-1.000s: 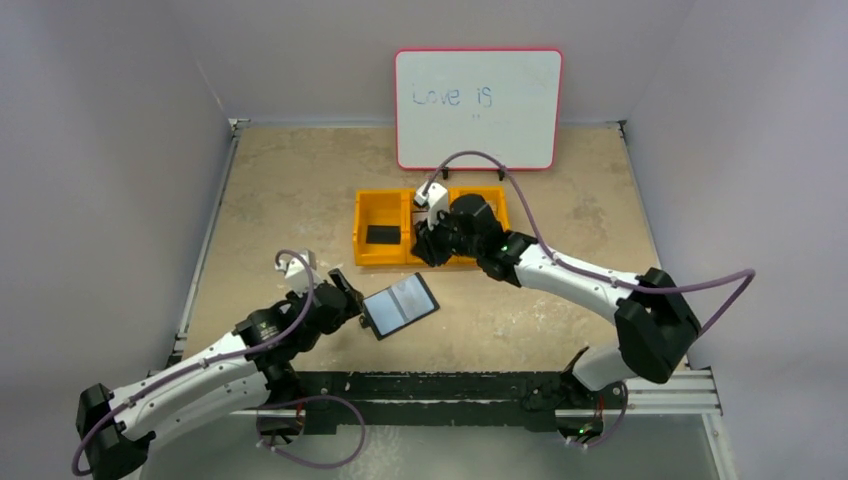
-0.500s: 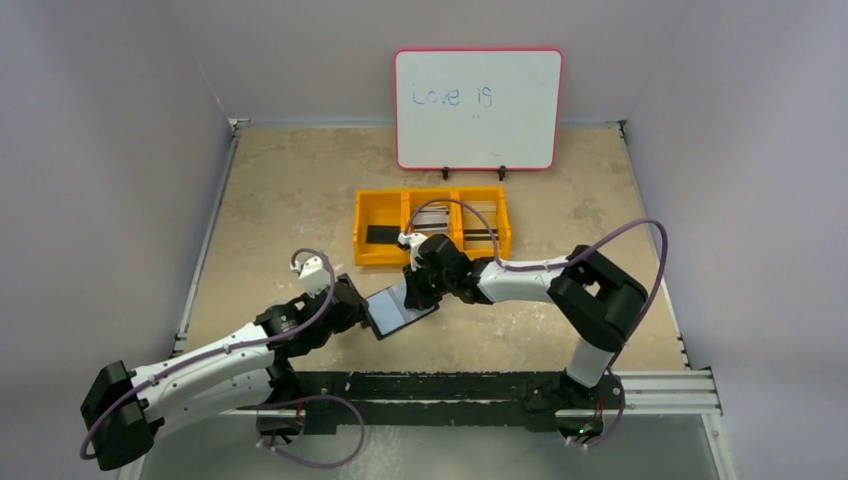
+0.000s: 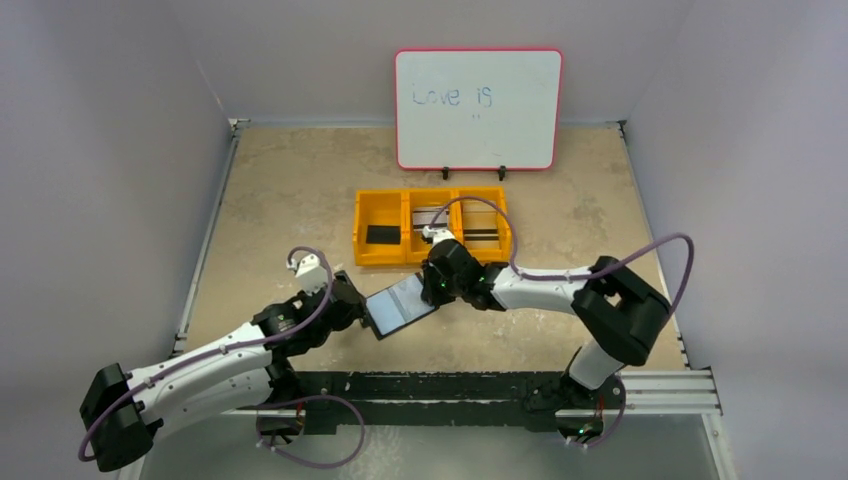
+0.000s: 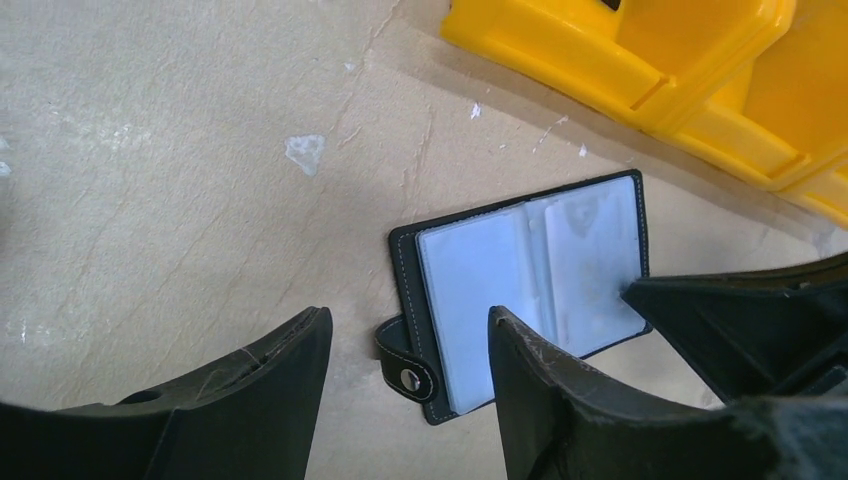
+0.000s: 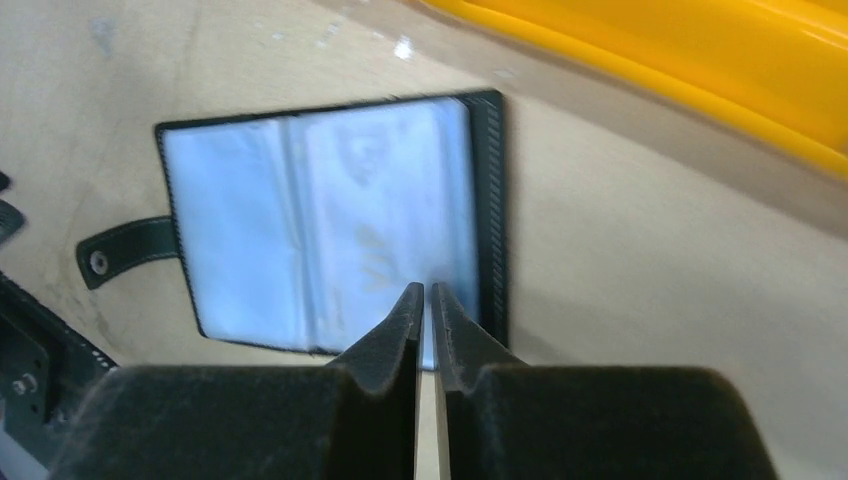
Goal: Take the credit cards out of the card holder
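The card holder (image 3: pixel 400 305) lies open on the table, black with two pale pocket pages (image 4: pixel 520 285) and a snap tab (image 4: pixel 405 365) on its left side. My left gripper (image 3: pixel 352 308) is open at that left edge, its fingers (image 4: pixel 545 390) straddling the tab (image 4: pixel 408 318). My right gripper (image 3: pixel 432 290) is shut, and its tips (image 5: pixel 426 292) sit at the near edge of the right page (image 5: pixel 400 200) with nothing seen between them. Pale credit cards (image 3: pixel 480 229) with dark stripes lie in the yellow tray. Whether any cards are in the pockets I cannot tell.
The yellow three-compartment tray (image 3: pixel 385 262) stands just behind the holder, with a flat black rectangle (image 3: pixel 381 234) in its left bin. A whiteboard (image 3: pixel 478 108) stands at the back. Grey walls close in the table on both sides.
My right arm has come from over the tray down to the holder's right page, and its jaws have closed. My left gripper has narrowed a little and edged toward the holder.
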Controlling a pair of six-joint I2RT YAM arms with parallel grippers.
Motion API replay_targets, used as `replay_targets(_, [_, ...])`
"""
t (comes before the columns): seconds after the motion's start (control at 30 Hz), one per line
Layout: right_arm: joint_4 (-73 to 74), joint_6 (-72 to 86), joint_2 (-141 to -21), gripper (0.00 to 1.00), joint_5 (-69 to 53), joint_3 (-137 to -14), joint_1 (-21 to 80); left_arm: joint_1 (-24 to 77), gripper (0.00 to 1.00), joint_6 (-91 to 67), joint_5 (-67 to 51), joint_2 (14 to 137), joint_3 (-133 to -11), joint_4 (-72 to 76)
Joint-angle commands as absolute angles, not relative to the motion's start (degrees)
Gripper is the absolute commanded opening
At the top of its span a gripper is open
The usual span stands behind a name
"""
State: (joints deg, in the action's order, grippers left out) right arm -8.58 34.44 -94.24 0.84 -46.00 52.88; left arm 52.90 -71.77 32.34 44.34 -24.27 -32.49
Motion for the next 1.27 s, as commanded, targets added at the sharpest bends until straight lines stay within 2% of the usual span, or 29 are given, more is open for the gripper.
replay_targets(0.0, [-0.58, 37.14, -85.38, 0.11, 12.36, -44.66, 52.79, 53.0, 0.6, -71.04, 36.84, 43.01, -28.49, -33.69])
replay_targets(0.1, [0.06, 34.67, -77.65, 0.14, 19.08, -44.74, 52.73, 53.0, 0.63, -71.19, 40.23, 42.48, -30.45, -35.24])
replay_targets(0.13, [0.1, 33.39, -75.17, 0.18, 22.14, -44.87, 52.71, 52.98, 0.63, -71.08, 41.52, 42.3, -31.26, -35.62])
replay_targets(0.23, [1.49, 30.46, -68.33, 0.36, 32.76, -45.87, 52.71, 53.0, 0.69, -69.94, 45.57, 42.25, -34.2, -36.72])
replay_targets(0.33, [1.33, 26.92, -63.11, 0.63, 42.86, -46.39, 52.02, 53.0, 0.73, -68.59, 50.64, 43.21, -38.59, -38.86])
replay_targets(0.47, [-2.4, 19.12, -57.19, 0.82, 45.2, -46.56, 45.47, 52.99, 0.75, -67.63, 59.78, 46.93, -47.13, -45.26])
replay_targets(0.63, [-2.43, 14.81, -52.03, 0.89, 36.16, -48.33, 30.82, 52.98, 0.77, -71.78, 72.09, 53.58, -59.8, -57.61])
replay_targets(0.73, [-3.1, 12.57, -51.07, 0.95, 27.24, -49.12, 26.8, 52.99, 0.77, -75.06, 75.54, 56.67, -64.85, -64.53])
replay_targets(0.83, [-1.07, 13.58, -52.68, 0.97, 23.24, -51.08, 25.6, 52.99, 0.77, -77.94, 77.35, 58.36, -67.01, -69.18])
replay_targets(1.03, [0.22, 15.59, -55.94, 0.99, 18.81, -50.45, 19.29, 52.97, 0.77, -78.88, 76.97, 56.72, -66.56, -69.52])
replay_targets(1.23, [-1.8, 17.21, -55.38, 0.98, 11.63, -49.62, 18.9, 53.0, 0.77, -75.13, 77.42, 52.37, -64.37, -64.53])
